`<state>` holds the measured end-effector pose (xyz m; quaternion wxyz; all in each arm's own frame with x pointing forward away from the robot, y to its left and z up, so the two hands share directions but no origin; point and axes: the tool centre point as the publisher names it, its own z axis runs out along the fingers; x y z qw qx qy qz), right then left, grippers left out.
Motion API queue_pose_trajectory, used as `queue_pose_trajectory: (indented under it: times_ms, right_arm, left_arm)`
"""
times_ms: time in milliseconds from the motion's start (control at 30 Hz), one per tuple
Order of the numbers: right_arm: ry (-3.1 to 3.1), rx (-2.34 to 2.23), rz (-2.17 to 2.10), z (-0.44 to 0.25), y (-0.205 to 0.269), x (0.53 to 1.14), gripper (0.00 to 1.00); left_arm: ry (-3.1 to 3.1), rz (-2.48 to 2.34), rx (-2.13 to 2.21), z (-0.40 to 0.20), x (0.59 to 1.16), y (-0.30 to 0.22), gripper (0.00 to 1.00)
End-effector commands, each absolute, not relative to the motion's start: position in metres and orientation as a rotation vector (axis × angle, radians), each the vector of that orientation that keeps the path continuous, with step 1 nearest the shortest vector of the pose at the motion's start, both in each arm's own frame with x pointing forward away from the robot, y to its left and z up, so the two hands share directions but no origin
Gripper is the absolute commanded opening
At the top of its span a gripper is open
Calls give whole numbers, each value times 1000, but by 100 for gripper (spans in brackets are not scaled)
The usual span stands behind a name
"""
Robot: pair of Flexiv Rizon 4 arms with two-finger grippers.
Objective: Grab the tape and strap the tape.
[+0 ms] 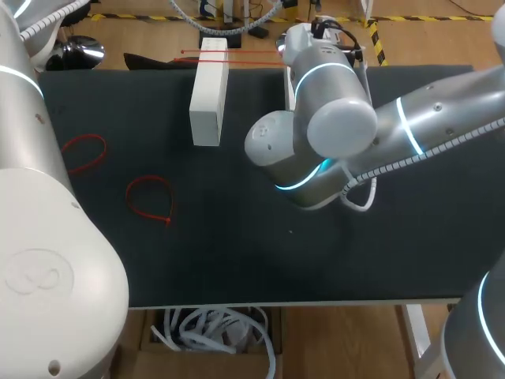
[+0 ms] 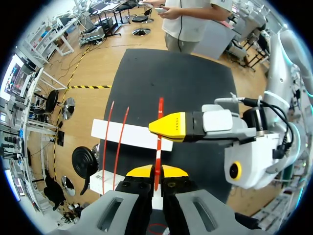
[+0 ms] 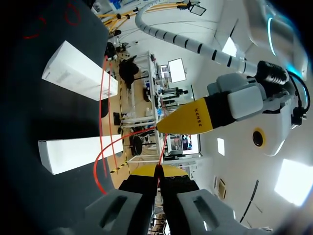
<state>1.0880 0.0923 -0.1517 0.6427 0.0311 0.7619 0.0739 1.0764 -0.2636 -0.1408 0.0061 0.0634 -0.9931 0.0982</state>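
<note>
A thin red strap [image 2: 160,110] runs up from between my left gripper's [image 2: 156,170] yellow tips, which are shut on it. My right gripper [image 2: 165,127] comes in from the side and its closed tips meet the same strap just ahead of the left fingers. In the right wrist view my right gripper [image 3: 158,170] is shut on the strap's thin end, and the strap [image 3: 117,140] curves away in a loop beside it. The left gripper's yellow tip [image 3: 186,120] lies just ahead. In the head view my right arm [image 1: 331,126] hides both grippers and the strap.
Under the grippers lies a white box [image 2: 128,134], with a second white box [image 1: 209,91] beside it at the table's far side. Two straight red ties [image 1: 229,54] lie along the far edge. Two red loops [image 1: 83,151] [image 1: 150,197] lie on the black mat at the left.
</note>
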Motion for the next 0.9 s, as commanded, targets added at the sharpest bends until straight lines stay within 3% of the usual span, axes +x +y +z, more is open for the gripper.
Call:
queue_pose_trajectory:
  times_ms: [33,900]
  right_arm:
    - [1748,64,176,-148,92,1087,0]
    - [1738,29,221,-142,99,1088,0]
  left_arm:
    - [-3107,302,200,-140,1077,-265,0]
    - [-3107,302,200,-140,1077,-265,0]
